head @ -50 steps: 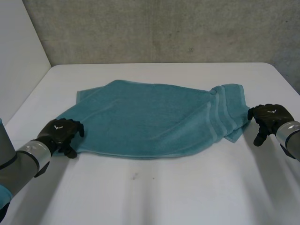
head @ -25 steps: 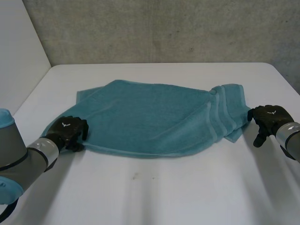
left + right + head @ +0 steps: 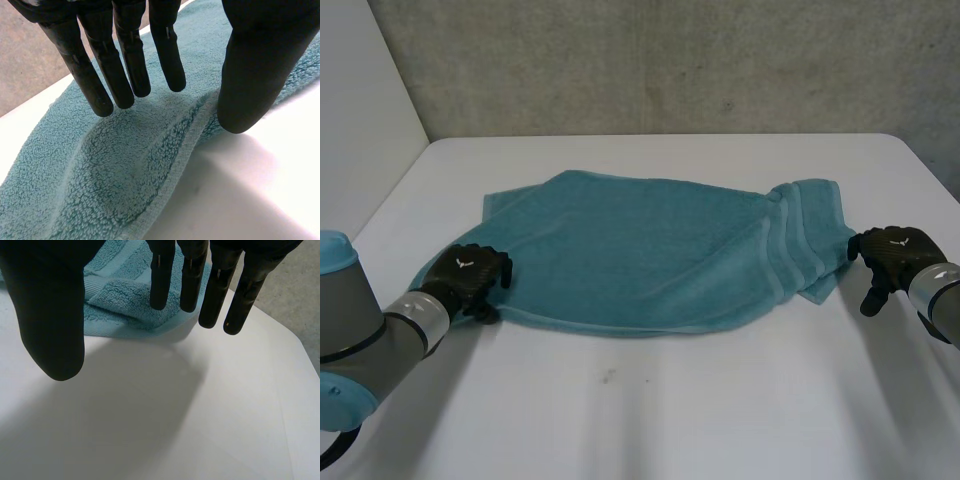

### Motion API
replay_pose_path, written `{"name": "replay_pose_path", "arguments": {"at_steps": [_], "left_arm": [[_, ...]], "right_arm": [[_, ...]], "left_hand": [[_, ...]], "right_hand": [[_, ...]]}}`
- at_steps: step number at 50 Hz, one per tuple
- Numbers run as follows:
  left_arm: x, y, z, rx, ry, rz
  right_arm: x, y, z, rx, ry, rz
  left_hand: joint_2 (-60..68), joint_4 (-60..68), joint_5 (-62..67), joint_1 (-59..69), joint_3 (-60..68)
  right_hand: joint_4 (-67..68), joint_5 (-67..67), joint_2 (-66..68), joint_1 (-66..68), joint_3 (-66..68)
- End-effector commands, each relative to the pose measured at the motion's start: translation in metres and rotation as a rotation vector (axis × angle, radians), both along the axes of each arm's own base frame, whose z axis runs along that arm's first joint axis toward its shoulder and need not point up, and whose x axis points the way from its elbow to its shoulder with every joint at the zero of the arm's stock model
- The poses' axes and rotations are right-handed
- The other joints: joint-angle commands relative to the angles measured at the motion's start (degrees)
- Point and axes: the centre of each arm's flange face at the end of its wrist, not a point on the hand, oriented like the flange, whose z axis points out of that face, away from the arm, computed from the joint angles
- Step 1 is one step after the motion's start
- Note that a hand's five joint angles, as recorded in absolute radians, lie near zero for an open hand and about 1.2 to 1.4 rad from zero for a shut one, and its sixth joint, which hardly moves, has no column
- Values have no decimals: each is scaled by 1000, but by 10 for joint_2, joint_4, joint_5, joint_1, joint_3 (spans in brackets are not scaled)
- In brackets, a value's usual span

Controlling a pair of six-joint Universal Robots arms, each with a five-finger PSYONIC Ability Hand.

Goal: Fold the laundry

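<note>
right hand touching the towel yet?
Cannot tell. Right wrist view: the right hand has straight fingers overlapping the towel corner, neither contact nor gap plain. Head view just puts it beside the towel's edge.

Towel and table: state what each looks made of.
Towel: teal terry cloth, probably cotton. It has a fuzzy looped pile, a flatter woven hem and soft folds. Table: hard, smooth, white and matte, with no visible grain. It may be laminate or painted board, but the look leaves that open.
</note>
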Motion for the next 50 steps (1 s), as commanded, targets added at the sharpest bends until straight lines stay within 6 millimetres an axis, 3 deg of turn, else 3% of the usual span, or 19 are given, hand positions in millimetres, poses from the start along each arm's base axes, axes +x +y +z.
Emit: {"name": "replay_pose_path", "arguments": {"at_steps": [1,7,9,14,17,19,22,28,38,43,50], "left_arm": [[0,-1,-3,2,-3,-1],[-1,-3,-7,1,-5,-3],[-1,-6,-7,-10,-18,-9],[-1,-10,0,-47,-33,-11],[-2,-15,20,-123,-24,7],[-5,-17,34,-183,-15,12],[-6,-17,44,-222,-7,17],[-11,-16,56,-261,9,8],[-13,-20,59,-280,12,5],[-13,-21,58,-279,12,5],[-12,-21,58,-279,12,7]], "right_arm": [[0,0,0,1,0,0],[0,0,0,1,1,-1],[0,0,0,2,1,-3],[-1,1,4,-3,4,-12],[-2,1,8,-7,2,-19],[-2,2,22,-28,-23,-32],[-1,11,42,-11,-79,-53],[2,31,47,134,-99,-50],[13,47,33,237,-139,19],[24,34,6,217,-174,42],[29,22,-3,189,-182,52]], "left_hand": [[76,78,79,76,74],[211,213,213,210,208],[390,392,392,390,387],[396,398,398,396,393],[396,398,398,396,393],[396,398,398,396,393],[396,398,398,396,393],[396,398,398,396,393],[396,398,398,396,393],[396,398,398,396,393],[396,398,398,396,393]], "right_hand": [[14,13,10,37,11],[14,13,10,37,11],[14,13,10,37,11],[20,20,16,44,18],[20,20,16,44,18],[20,20,16,44,18],[25,25,21,49,23],[76,76,72,99,73],[148,148,144,172,146],[148,148,144,172,146],[147,146,143,170,144]]}}
